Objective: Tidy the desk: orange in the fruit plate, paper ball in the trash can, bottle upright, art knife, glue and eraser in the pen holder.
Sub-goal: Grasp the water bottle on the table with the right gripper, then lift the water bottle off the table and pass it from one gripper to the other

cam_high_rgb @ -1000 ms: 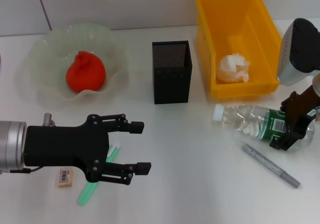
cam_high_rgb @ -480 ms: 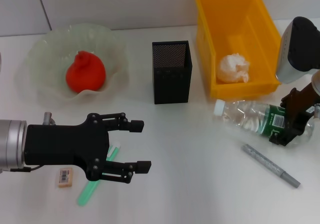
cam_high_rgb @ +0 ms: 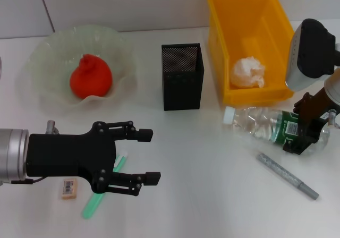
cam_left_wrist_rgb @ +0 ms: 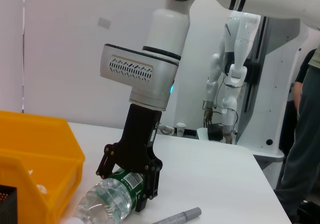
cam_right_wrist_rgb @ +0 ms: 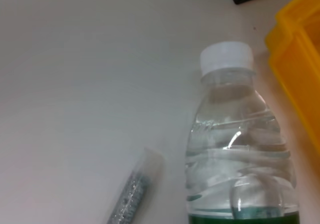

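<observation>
We see the bottle (cam_high_rgb: 268, 125) at the right of the head view, lying on the desk (cam_high_rgb: 202, 185) just below the yellow trash can (cam_high_rgb: 249, 41). Our right gripper (cam_high_rgb: 302, 137) has its jaws closed around the green label end. In the last moment the cap end has slid a little to the left and the big grey arm part has leaned in over it. We think the lift to stand the bottle up is just starting, because the bottle is still nearly flat.

Our left gripper (cam_high_rgb: 141, 157) waits at the lower left with its jaws open and holding nothing. It has not moved.

The orange (cam_high_rgb: 90, 78) sits in the fruit plate (cam_high_rgb: 40, 57) at the upper left, and the paper ball (cam_high_rgb: 248, 72) is in the trash can. Those two jobs look done.

The glue lies at the lower right. The eraser (cam_high_rgb: 69, 188) and the green art knife lie at the lower left. The pen holder (cam_high_rgb: 182, 76) in the middle waits for them.
</observation>
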